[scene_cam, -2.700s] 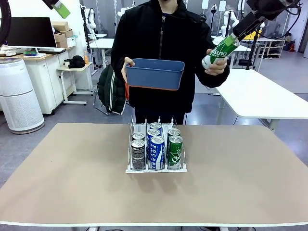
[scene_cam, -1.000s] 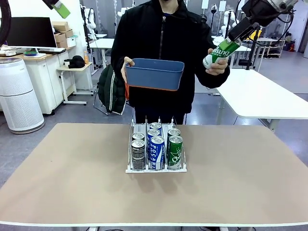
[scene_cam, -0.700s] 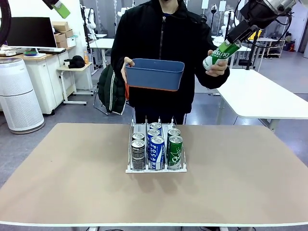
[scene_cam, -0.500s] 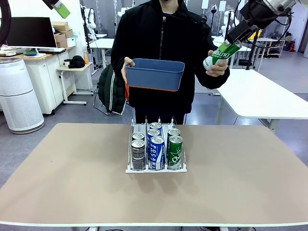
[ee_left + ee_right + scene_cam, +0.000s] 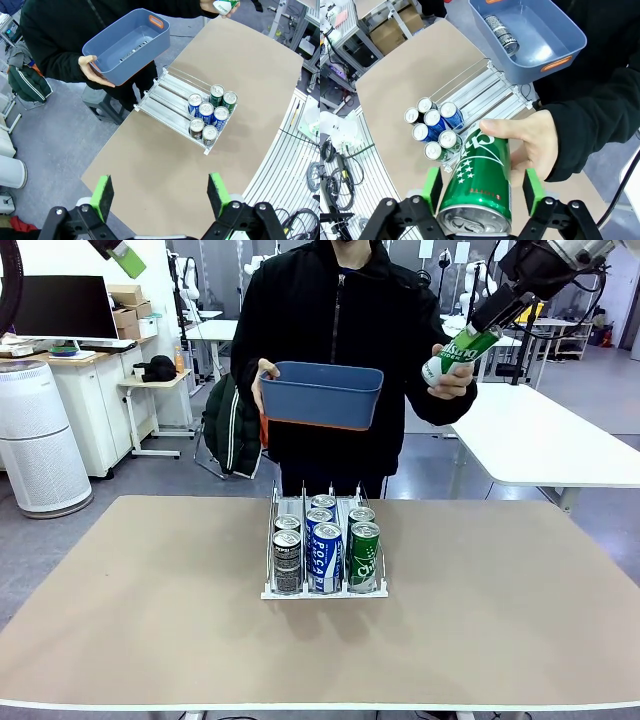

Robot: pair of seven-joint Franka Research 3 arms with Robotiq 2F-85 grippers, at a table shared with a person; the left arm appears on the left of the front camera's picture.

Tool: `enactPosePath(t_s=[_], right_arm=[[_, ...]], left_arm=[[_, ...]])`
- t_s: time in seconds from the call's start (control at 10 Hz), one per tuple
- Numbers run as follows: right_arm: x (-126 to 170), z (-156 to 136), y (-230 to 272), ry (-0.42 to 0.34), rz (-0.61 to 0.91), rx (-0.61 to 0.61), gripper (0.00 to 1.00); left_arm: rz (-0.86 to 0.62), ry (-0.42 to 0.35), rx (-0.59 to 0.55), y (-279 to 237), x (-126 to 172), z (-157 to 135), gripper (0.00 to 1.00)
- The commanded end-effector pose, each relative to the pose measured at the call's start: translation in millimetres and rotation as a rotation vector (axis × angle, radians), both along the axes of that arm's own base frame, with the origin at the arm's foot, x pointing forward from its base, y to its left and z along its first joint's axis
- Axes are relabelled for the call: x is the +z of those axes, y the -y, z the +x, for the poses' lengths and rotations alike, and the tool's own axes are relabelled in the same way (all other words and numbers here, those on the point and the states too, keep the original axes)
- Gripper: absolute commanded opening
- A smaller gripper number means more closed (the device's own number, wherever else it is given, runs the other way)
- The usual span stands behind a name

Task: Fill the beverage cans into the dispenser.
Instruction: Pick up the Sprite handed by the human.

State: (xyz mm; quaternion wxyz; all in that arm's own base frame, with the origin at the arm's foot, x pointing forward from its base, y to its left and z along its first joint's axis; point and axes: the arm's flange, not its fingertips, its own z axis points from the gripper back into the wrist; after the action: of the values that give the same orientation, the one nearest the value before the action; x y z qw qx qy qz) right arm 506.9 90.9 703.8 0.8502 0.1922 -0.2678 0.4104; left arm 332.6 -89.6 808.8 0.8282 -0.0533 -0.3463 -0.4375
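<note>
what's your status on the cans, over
Left claw open, high over table. Right claw closing on green can, person's hand gripping it. Dispenser holds seven, back of lanes free. Nothing in the way.

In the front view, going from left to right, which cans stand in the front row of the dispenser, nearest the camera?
Dark grey patterned metal can → blue-and-white "Pocari" metal can → green metal can with white script.

At the far side, a person [image 5: 340, 330] holds a blue bin [image 5: 322, 395] and a green can [image 5: 458, 350], the right gripper [image 5: 492, 316] closing on its top; seven cans [image 5: 327, 555] stand in the dispenser [image 5: 325, 595].
</note>
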Motion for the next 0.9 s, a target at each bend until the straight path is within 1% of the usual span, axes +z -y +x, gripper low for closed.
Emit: enactPosePath(t_s=[0.0, 0.1, 0.2, 0.3, 0.4, 0.5, 0.6, 0.7, 0.8], right_arm=[[-1.6, 0.3, 1.0, 0.01, -0.028, 0.0, 0.6], [-1.8, 0.8, 1.0, 0.011, -0.029, -0.007, 0.75], [-1.0, 0.3, 1.5, 0.011, -0.025, -0.007, 0.4], [-0.4, 0.0, 1.2, 0.011, -0.028, -0.006, 0.55], [0.0, 0.0, 1.1, 0.01, -0.03, -0.001, 0.2], [-0.1, -0.8, 0.4, 0.001, -0.033, 0.005, 0.35], [0.4, -0.7, 0.6, -0.001, -0.04, 0.003, 0.0], [0.6, -1.0, 1.3, -0.007, -0.05, 0.006, 0.15], [-0.6, -3.2, 1.8, -0.024, -0.08, 0.034, 0.0]], left_arm=[[-0.003, 0.005, 0.003, -1.1, -0.3, 1.7, 1.0], [-0.003, 0.005, 0.003, -1.1, -0.3, 1.7, 1.0], [-0.003, 0.005, 0.003, -1.1, -0.3, 1.7, 1.0], [-0.003, 0.005, 0.003, -1.1, -0.3, 1.7, 1.0], [-0.003, 0.005, 0.003, -1.1, -0.3, 1.7, 1.0], [-0.003, 0.005, 0.003, -1.1, -0.3, 1.7, 1.0], [-0.003, 0.005, 0.003, -1.1, -0.3, 1.7, 1.0], [-0.003, 0.005, 0.003, -1.1, -0.3, 1.7, 1.0], [-0.003, 0.005, 0.003, -1.1, -0.3, 1.7, 1.0]])
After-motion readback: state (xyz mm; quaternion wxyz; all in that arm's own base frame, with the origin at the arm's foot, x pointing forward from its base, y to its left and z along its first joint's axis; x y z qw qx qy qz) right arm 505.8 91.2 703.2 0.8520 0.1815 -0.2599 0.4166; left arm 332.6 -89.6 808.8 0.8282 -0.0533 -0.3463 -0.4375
